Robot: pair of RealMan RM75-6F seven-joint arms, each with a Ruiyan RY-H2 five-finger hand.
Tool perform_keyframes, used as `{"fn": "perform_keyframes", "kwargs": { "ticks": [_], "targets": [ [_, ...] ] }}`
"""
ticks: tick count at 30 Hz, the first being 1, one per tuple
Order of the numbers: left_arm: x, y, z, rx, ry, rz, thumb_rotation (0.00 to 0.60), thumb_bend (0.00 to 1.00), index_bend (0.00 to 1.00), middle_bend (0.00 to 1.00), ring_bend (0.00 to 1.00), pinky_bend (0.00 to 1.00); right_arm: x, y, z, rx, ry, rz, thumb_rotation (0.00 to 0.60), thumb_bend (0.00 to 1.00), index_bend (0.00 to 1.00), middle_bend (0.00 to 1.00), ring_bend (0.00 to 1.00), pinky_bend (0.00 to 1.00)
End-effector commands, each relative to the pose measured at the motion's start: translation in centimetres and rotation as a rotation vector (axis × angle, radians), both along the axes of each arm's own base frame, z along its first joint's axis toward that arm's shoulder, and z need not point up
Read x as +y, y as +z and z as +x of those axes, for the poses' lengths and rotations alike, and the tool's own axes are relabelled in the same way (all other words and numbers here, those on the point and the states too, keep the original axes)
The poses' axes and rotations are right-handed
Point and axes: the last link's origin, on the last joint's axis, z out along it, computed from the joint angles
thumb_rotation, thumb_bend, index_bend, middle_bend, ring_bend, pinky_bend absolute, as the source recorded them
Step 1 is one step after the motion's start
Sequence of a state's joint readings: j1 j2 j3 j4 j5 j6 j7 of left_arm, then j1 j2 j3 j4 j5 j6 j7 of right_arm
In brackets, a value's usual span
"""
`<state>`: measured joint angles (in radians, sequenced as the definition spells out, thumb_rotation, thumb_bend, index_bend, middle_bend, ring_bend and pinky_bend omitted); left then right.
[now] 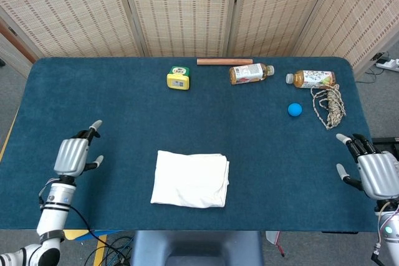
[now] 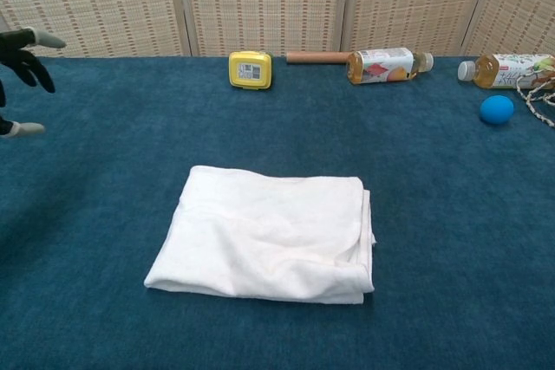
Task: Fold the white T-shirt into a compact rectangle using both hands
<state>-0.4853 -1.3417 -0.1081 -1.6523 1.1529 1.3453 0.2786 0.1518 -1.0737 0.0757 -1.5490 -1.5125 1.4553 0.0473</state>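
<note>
The white T-shirt (image 1: 191, 179) (image 2: 270, 235) lies folded into a compact rectangle on the blue table, near the front edge at the middle. My left hand (image 1: 73, 155) hovers well to the left of it, fingers apart and holding nothing; only its fingertips (image 2: 24, 49) show at the left edge of the chest view. My right hand (image 1: 373, 171) is off the table's right edge, fingers spread and empty. It does not show in the chest view.
Along the back of the table (image 1: 112, 98) sit a yellow tape measure (image 1: 178, 78), a wooden rod (image 1: 224, 61) and two drink bottles (image 1: 250, 73) (image 1: 313, 78). A blue ball (image 1: 295, 109) and a coil of rope (image 1: 329, 105) lie at the right.
</note>
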Motion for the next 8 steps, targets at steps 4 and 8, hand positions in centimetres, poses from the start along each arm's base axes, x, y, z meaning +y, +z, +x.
{"fn": "perform_keyframes", "kwargs": {
  "ticks": [4,8],
  "targets": [
    [-4.4,1.9,-3.5,-0.018,0.010,0.083,0.600,0.27,0.13,0.36,0.30,0.48,0.9,-0.2,-1.2,-0.003,-0.039,0.018,0.600,0.39,0.15,0.22,0.16,0.30],
    [-6.4,2.2,-4.7,-0.021,0.038,0.096,0.600,0.27,0.14,0.36,0.30,0.48,1.3,-0.4,-1.4,-0.014,-0.043,0.024,0.600,0.39,0.15,0.22,0.16,0.30]
  ]
}}
